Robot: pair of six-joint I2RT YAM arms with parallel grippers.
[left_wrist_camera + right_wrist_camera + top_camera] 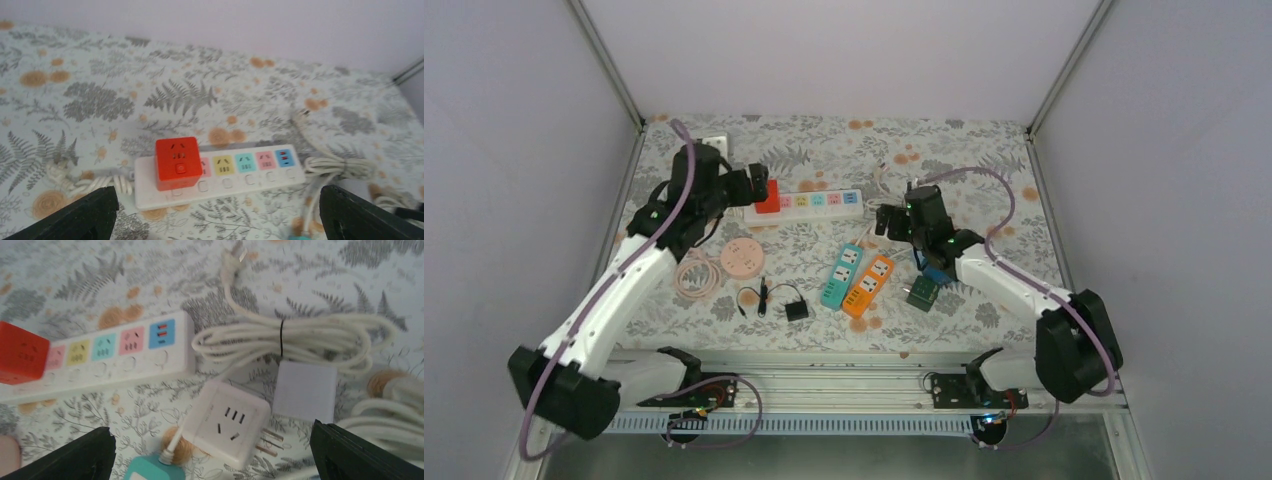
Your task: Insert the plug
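A red cube plug (177,162) stands upright on the left end of the white power strip (250,177), pressed down against its face. My left gripper (218,200) is open just in front of the strip, its black fingers (90,212) wide apart and touching nothing. In the top view the red cube plug (768,197) sits right by the left gripper (756,186). My right gripper (212,440) is open above a white cube adapter (230,422) lying on its side with its prongs showing, holding nothing.
A bundled white cable (295,337) and a white block (305,390) lie by the strip's right end. Nearer me are a teal strip (841,274), an orange strip (869,285), a green cube (923,294), a round pink socket (742,258) and a black adapter (796,310).
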